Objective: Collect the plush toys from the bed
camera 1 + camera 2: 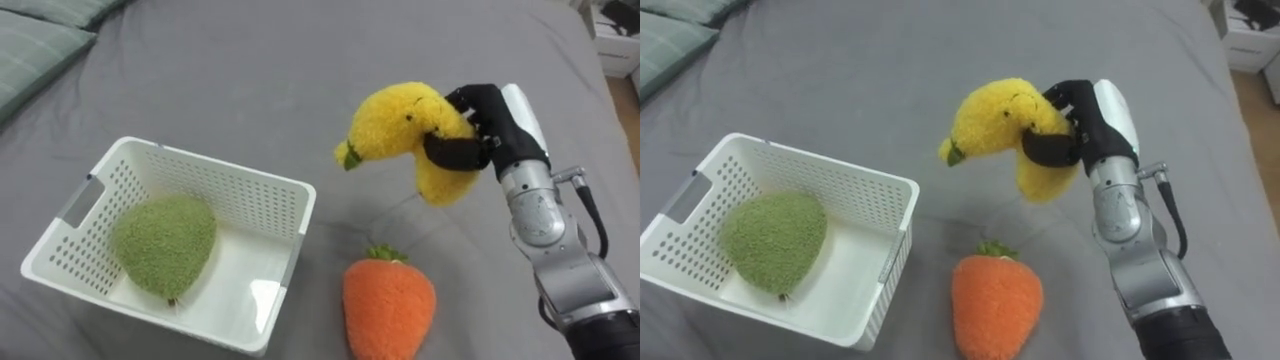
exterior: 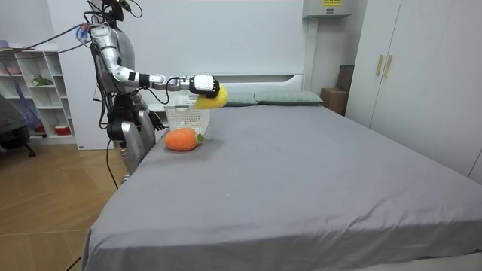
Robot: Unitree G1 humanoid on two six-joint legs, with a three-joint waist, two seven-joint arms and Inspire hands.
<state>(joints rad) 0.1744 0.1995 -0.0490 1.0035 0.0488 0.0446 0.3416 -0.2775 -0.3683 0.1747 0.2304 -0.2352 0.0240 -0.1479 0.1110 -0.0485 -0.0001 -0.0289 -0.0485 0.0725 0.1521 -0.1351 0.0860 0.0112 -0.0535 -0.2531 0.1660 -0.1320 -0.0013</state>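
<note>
I have the right hand [image 1: 495, 120], fingers [image 1: 456, 151] curled round the banana [image 1: 400, 125], up over the bed [image 1: 250, 70]. The carrot [image 1: 388, 305] lies near the bed's edge, beside the basket [image 1: 200, 165] holding a green toy [image 1: 165, 245].

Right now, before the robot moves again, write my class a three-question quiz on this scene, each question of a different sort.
1. True or false: the green plush toy lies inside the white basket.
2. What does the right hand hold? A) a red ball B) the yellow plush banana C) nothing
3. Fill in: the plush carrot lies on the grey bed, ____ the basket.

Key: 1 true; 2 B; 3 beside.
</note>
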